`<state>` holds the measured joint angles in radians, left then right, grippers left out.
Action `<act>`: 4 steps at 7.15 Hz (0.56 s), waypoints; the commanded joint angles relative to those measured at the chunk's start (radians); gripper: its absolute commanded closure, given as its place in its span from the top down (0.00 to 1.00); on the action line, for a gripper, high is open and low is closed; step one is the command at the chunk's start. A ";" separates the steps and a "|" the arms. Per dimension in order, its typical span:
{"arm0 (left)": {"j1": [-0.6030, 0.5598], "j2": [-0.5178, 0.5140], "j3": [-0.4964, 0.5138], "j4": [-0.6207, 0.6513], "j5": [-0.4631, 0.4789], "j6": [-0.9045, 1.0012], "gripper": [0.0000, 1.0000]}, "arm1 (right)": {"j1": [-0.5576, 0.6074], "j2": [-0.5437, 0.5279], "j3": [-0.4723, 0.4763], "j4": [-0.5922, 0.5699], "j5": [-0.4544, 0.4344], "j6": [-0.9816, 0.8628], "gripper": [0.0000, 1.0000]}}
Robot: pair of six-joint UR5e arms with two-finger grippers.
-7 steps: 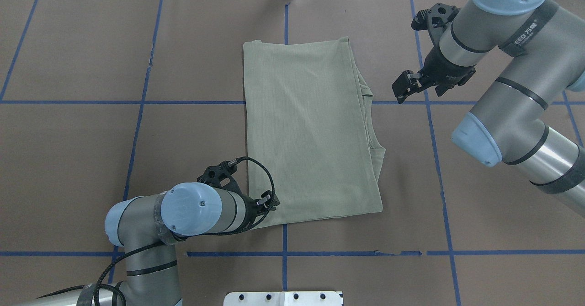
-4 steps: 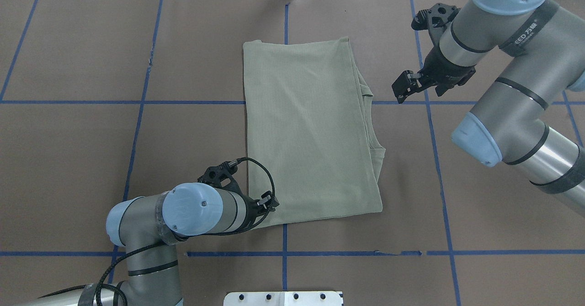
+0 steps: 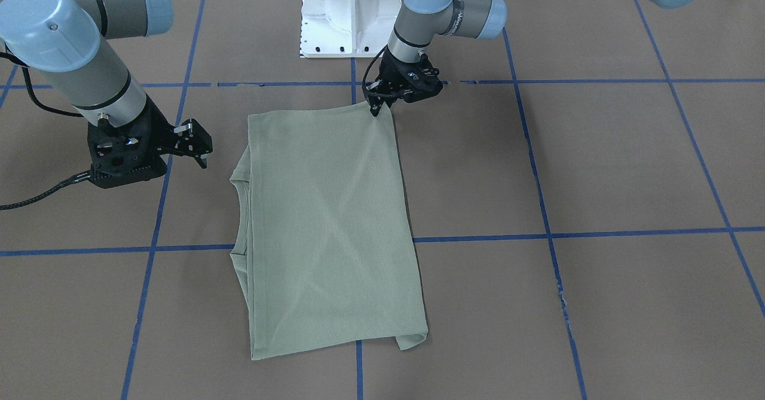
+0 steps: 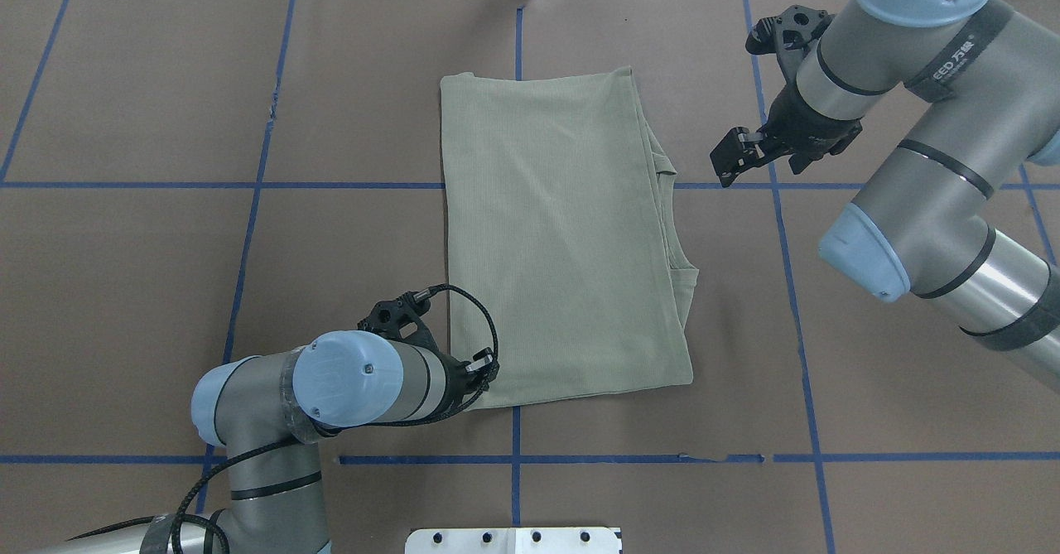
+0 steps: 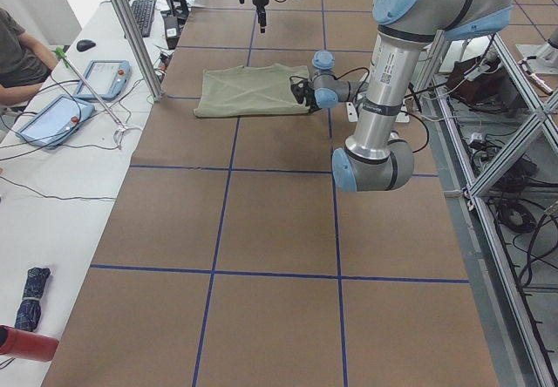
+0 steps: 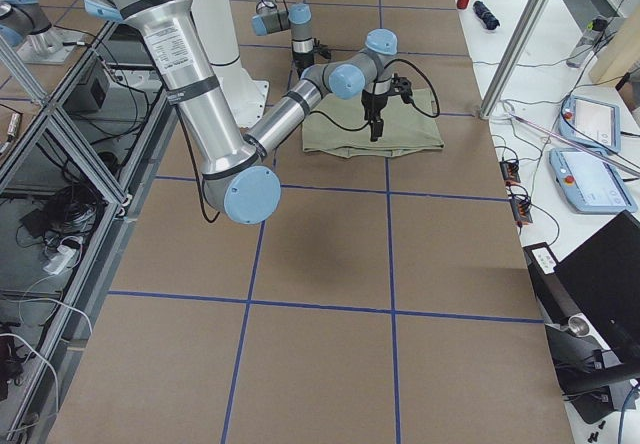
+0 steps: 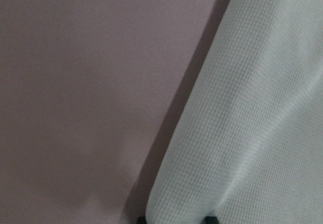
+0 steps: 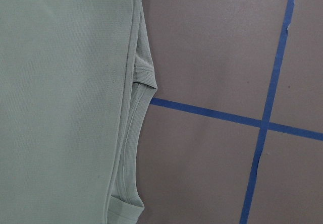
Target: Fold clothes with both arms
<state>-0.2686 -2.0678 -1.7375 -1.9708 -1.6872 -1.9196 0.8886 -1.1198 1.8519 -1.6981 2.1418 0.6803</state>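
shirt (image 4: 563, 239): sage green, folded to a tall rectangle and flat on the table (image 4: 166, 289), mid-span. The collar (image 4: 675, 223) pokes out of its edge on the robot's right.
left gripper (image 4: 487, 369): low, at the shirt's corner nearest the base on the robot's left. Wrist view shows two dark tips a little apart w/ fabric between them – whether the jaws pinch it or only straddle it, can't tell.
right gripper (image 4: 729, 161): off the cloth, just beside the collar side – jaws spread, nothing in them.
table cover: brown, w/ blue tape lines (image 4: 248, 185) in a grid.
pedestal (image 3: 349, 11): white, at the robot's edge.
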 commanded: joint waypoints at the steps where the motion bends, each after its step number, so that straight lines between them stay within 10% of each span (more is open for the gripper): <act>1: 0.002 0.003 -0.007 0.000 0.003 0.001 0.00 | -0.002 0.002 0.004 0.005 0.009 0.043 1.00; 4: 0.002 0.000 -0.040 0.001 -0.005 0.005 0.00 | -0.087 -0.006 0.059 0.012 0.017 0.294 1.00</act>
<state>-0.2674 -2.0668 -1.7639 -1.9701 -1.6888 -1.9159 0.8507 -1.1225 1.8856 -1.6903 2.1601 0.8219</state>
